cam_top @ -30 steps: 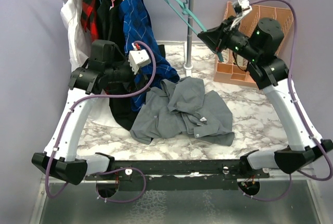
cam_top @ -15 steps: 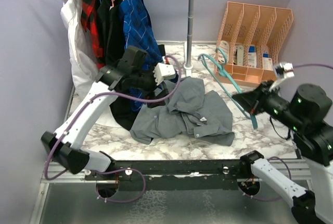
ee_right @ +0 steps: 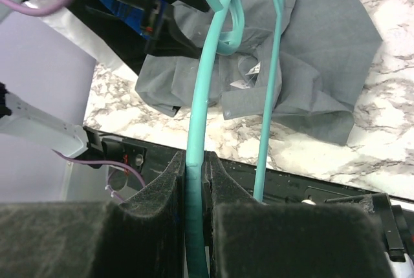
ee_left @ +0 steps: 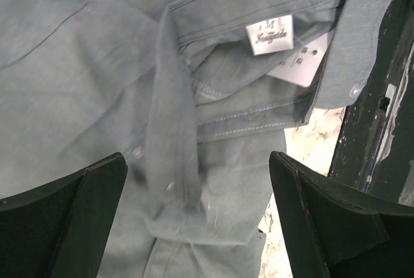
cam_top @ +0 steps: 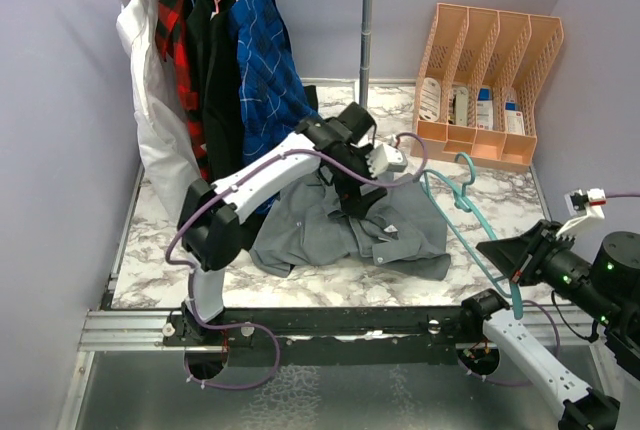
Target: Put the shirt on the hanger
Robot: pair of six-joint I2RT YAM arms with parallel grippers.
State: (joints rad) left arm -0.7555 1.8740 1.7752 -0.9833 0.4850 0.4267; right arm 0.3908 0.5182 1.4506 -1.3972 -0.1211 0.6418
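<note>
My left arm (cam_top: 262, 172) and right arm (cam_top: 530, 345) wear white shells between black joints. A purple cable (ee_right: 39, 11) trails along each. Small green lights (cam_top: 573, 276) dot my right wrist housing. My left fingers (ee_left: 65, 207) are smooth black wedges; my right fingers (ee_right: 149, 226) are smooth black wedges too.

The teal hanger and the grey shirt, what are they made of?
The hanger looks like smooth, slightly glossy plastic: thin moulded bars of one even teal colour. The shirt looks like soft woven cloth, probably cotton or a blend: it is matte and creased, with stitched seams and a sewn-in label.
</note>
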